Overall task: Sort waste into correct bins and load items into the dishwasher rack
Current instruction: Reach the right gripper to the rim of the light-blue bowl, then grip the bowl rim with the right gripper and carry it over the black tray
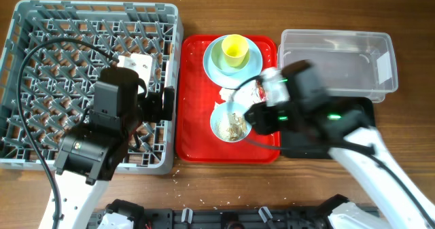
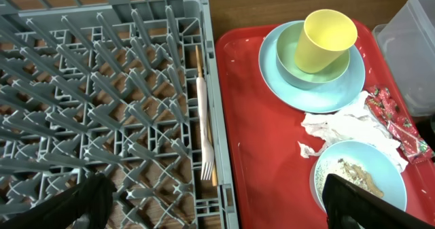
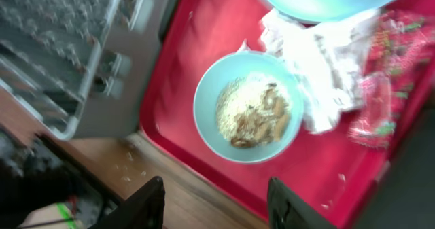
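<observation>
Right end effector (image 3: 214,202) is released and empty above the pale blue round bowl (image 3: 207,103) of beige food scraps (image 3: 255,113) on the flat red plastic tray (image 3: 197,39), left end effector (image 2: 217,205) released beside that tray.

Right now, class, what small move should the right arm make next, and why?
Probably lower the right gripper onto the nearest rim of the pale blue bowl and grip it. Its fingers stand apart and empty just short of that bowl, the food scraps lie in it unsorted, and the clear tub stands beside the red tray.
</observation>
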{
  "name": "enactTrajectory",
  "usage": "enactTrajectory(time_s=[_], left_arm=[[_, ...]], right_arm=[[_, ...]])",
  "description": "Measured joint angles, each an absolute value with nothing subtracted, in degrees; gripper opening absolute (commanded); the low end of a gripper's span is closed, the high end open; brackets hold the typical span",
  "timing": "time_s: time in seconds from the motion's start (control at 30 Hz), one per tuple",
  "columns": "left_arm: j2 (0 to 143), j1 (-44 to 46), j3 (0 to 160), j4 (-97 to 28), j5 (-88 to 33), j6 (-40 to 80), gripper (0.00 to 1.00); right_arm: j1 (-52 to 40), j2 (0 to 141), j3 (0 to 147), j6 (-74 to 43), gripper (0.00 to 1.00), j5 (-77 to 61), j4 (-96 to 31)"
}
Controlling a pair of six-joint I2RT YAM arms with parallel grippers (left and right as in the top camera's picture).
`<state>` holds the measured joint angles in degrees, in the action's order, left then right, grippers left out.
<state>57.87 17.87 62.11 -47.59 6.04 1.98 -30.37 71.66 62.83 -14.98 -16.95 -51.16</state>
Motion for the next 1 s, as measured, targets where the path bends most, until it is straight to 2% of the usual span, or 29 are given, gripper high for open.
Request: enactTrajectory(time_s=[0.03,0.17,0.47,0.53,0.6,0.63,0.93,1.0], left_arm=[[57.87,17.87,62.11,-47.59,6.07,1.98,1.00],[57.87,17.87,62.11,-47.57,6.04,1.98,1.00],[57.87,17.87,62.11,-47.57,6.07,1.98,1.00],[57.87,17.87,62.11,-47.59,6.07,1.98,1.00],[57.87,17.87,62.11,-47.57,6.07,1.98,1.00],[57.87,17.87,62.11,-47.57,6.07,1.98,1.00],[57.87,17.87,62.11,-47.57,6.07,1.98,1.00],[57.87,17.87,62.11,-47.57,6.07,1.98,1.00]], right_arm=[[-35.46,76.03,62.83,-16.71,0.49,-13.34,-49.06],[-41.06,85.52,62.83,-19.53,0.49,-8.23,-43.77],[-44.60,100.27,62.83,-20.58,0.47,-7.42,-33.45],[-44.73,101.32,62.83,-20.73,0.42,-7.42,-31.83],[-44.75,101.69,62.83,-20.91,0.32,-7.44,-31.18],[-44.75,101.71,62.83,-21.12,0.24,-7.44,-31.20],[-45.12,101.80,62.06,-22.74,0.23,-9.26,-30.98],[-45.36,101.80,61.67,-23.44,0.17,-9.41,-30.96]])
